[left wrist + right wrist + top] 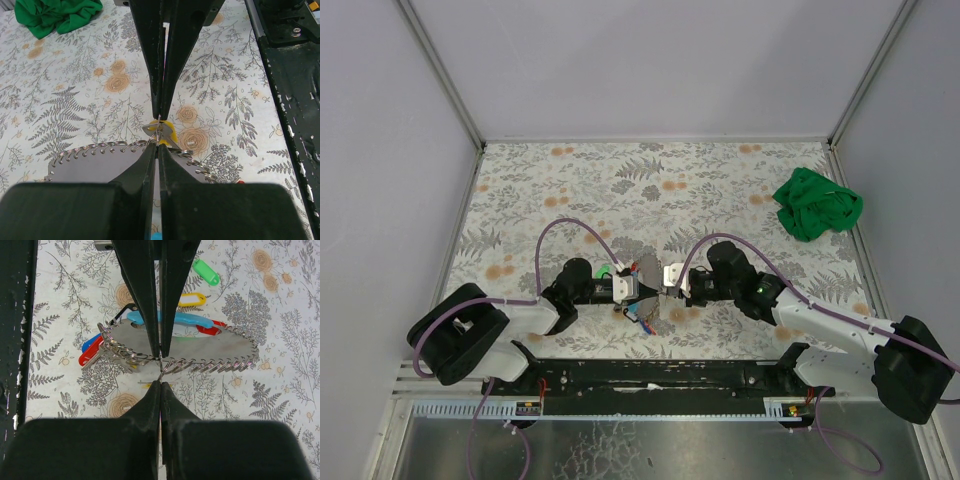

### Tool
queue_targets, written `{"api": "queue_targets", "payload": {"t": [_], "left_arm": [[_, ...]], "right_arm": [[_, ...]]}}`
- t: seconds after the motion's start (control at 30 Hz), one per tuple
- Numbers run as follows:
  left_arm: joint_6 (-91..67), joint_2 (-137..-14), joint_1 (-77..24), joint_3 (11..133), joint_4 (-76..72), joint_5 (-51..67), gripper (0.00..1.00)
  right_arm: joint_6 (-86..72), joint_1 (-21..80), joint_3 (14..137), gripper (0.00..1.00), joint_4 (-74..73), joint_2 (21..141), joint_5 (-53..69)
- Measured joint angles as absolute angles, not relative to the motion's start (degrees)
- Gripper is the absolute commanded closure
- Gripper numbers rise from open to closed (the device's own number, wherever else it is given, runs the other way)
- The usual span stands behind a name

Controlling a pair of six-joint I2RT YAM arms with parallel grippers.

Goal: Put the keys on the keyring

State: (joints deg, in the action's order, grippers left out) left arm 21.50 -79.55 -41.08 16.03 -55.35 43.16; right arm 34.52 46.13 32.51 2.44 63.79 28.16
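1. Raised off the floral table cover [720, 180] right where the two sets of fingertips meet, the yellow key [169, 131] shows its plastic head and a bit of metal blade. It sits just past the laced edge of a flat grey pouch [95, 167].
2. The green key [206, 271] lies flat on the table, apart from the others, beyond the pouch on the left arm's side. Only its green plastic shows.
3. The keyring [127, 359], a cluster of wire loops, rests at the pouch's edge. Red- and blue-headed keys [91, 351] fan out from it.
4. The left gripper [160, 356] is clenched, its tips down at the ring wire beside the pouch. Whether any wire is pinched between them cannot be told.
5. The right gripper [160, 385] is likewise clenched, nose to nose with the left one, tips almost touching. What it pinches, if anything, cannot be told either.
6. A yellow label tag [191, 300], a blue one [185, 320] and a red one [212, 330] lie by the pouch's far edge.
7. A crumpled green cloth [817, 205] sits well away, near the table's far right corner.
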Motion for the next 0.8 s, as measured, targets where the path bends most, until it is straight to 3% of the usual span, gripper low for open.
{"api": "queue_targets", "payload": {"t": [0.8], "left_arm": [[21.47,-79.96,-41.08,16.03,-55.31,44.64,1.00]], "right_arm": [[34.52,46.19,33.65,1.00,2.02,65.67,30.83]]}}
